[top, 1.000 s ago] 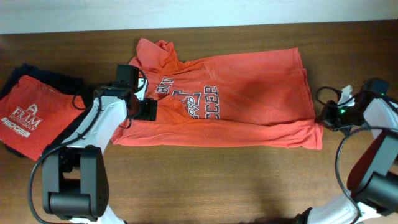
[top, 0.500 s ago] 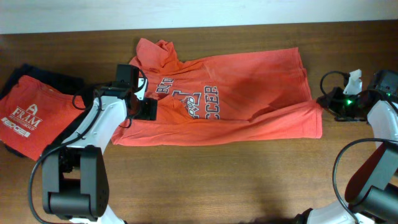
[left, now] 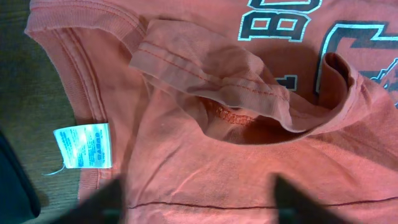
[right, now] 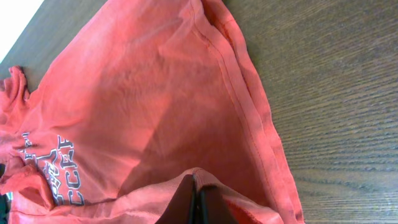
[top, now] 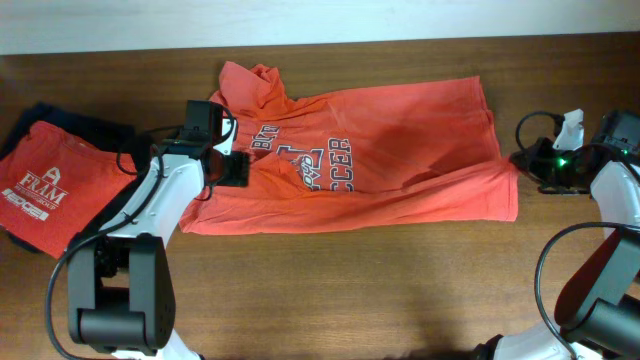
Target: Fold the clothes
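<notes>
Just now my right tool [right: 198,198], closed on the hem of the orange-red cotton T-shirt [top: 400,140], drew that corner back; my left tool [left: 198,196] hangs open; folding is only starting.

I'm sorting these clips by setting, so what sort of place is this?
Probably a robotics test bench for laundry folding: a wooden table, a left arm and right arm working at it, an orange T-shirt spread out, a folded red shirt set aside.
</notes>
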`<state>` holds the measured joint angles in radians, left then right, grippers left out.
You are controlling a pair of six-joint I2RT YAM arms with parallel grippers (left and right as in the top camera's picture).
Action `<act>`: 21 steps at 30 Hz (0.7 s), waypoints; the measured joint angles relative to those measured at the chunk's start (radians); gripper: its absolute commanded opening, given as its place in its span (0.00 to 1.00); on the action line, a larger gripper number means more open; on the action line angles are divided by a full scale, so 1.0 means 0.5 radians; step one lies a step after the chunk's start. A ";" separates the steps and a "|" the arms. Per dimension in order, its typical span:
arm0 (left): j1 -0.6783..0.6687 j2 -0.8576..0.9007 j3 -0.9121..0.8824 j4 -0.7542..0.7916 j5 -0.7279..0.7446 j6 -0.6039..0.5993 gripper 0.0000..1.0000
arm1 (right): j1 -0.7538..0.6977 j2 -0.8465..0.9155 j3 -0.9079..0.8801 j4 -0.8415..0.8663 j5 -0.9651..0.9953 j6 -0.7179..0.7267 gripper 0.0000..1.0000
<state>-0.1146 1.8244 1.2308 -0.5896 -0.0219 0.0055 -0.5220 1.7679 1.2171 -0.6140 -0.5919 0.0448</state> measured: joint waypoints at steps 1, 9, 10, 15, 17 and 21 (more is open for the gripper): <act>0.001 0.000 0.000 0.009 0.000 -0.004 0.98 | 0.000 0.000 0.001 0.000 0.000 0.002 0.04; 0.000 0.028 0.000 0.218 0.123 0.296 0.72 | 0.000 0.000 0.000 -0.002 0.001 0.000 0.04; 0.000 0.041 0.000 0.228 0.143 0.331 0.71 | 0.000 0.000 0.000 -0.003 0.001 0.001 0.04; 0.000 0.123 0.002 0.158 0.195 0.449 0.59 | 0.000 0.000 0.000 -0.005 0.002 0.001 0.04; 0.001 0.130 0.002 0.092 0.185 0.465 0.58 | 0.000 0.000 0.001 -0.011 0.005 0.001 0.04; 0.032 0.131 0.002 0.014 0.089 0.419 0.57 | 0.000 0.000 0.000 -0.031 0.014 0.002 0.05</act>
<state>-0.0986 1.8900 1.2316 -0.5823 0.0223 0.2150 -0.5220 1.7679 1.2171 -0.6296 -0.5846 0.0456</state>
